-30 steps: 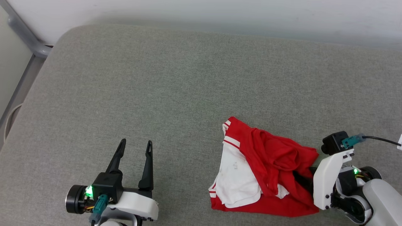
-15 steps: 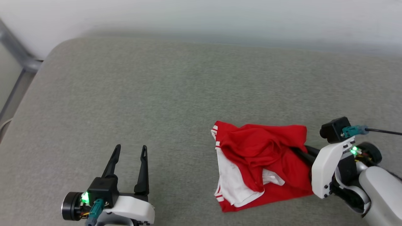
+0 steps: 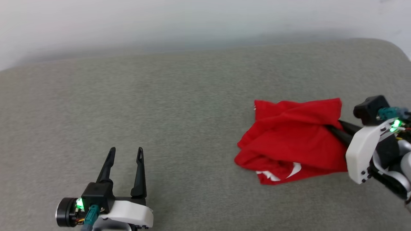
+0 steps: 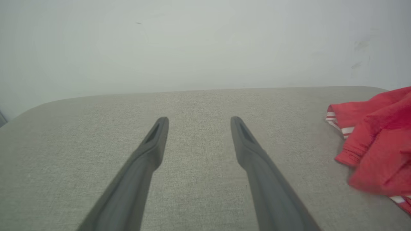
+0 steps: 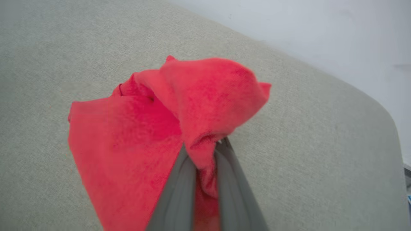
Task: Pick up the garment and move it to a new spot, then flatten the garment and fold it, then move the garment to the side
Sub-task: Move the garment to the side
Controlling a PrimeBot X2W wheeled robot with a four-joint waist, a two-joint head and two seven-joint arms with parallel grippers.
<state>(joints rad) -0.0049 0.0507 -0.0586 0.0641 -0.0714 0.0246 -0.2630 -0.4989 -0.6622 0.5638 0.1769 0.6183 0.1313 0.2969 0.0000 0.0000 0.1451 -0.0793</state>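
The garment is a bunched red shirt at the right of the grey padded surface. Just a sliver of white shows at its lower edge, and the letters and number are hidden in the folds. My right gripper is shut on the garment's right side, with the fingertips buried in the cloth. The right wrist view has the garment draped over and hanging from the right gripper. My left gripper stands open and empty at the lower left, far from the shirt. Beyond the open left gripper, the garment with striped trim lies at the right edge.
The grey padded surface stretches wide between the grippers. A white wall runs along its far edge. The surface's rounded right corner lies just beyond the right gripper.
The head view has swung right. My right gripper has pulled the garment up and away to the right; the white sleeve side has rolled under, leaving mostly red on top. The left gripper stays open.
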